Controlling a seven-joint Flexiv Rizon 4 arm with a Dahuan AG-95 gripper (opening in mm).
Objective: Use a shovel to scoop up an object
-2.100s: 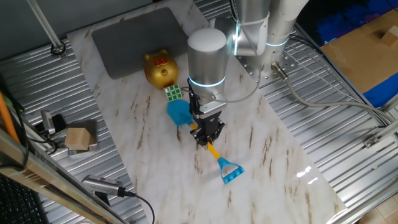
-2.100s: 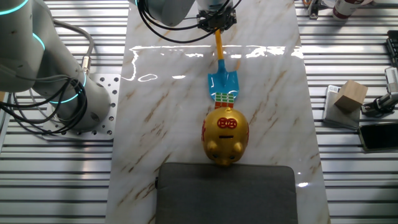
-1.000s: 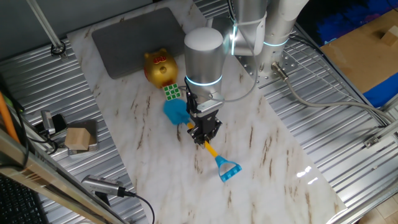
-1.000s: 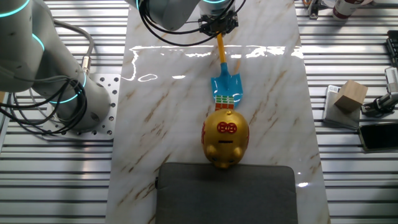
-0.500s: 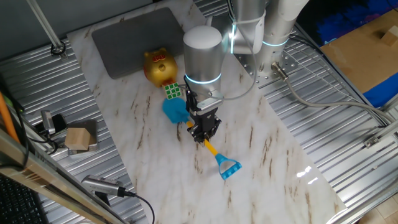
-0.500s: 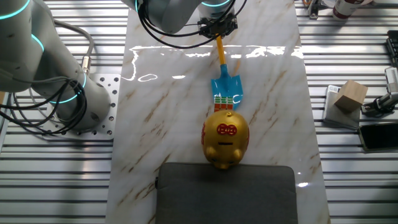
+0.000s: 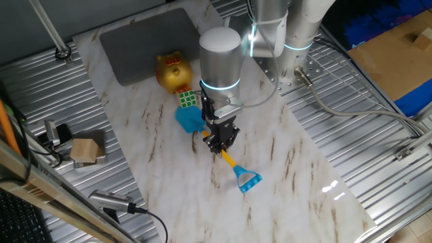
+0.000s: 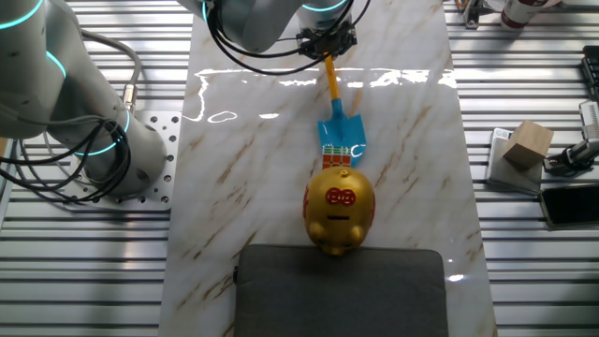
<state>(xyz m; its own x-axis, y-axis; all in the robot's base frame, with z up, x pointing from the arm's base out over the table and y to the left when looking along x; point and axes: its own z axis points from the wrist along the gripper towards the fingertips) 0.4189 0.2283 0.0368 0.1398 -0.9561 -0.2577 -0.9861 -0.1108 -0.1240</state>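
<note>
The black claw [image 7: 220, 140] was clamped on the thin yellow shaft of the plastic shovel [image 7: 214, 145]. Its flat light-blue blade lay on the glossy marbled surface [image 7: 283, 169], touching the small gridded cube [image 8: 339, 155], which rested against the rounded golden pig bank [image 8: 339, 207].

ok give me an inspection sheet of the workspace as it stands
surface: marble table, dark grey mat at one end
job's things: shovel blade against cube; cube wedged between blade and pig bank
clutter: gold pig bank; wooden block off the marble
gripper: gripper shut on shovel's yellow shaft, fingers pointing down
cables: black cable by table edge; grey hose at arm base
surroundings: ribbed metal bench, cardboard box
</note>
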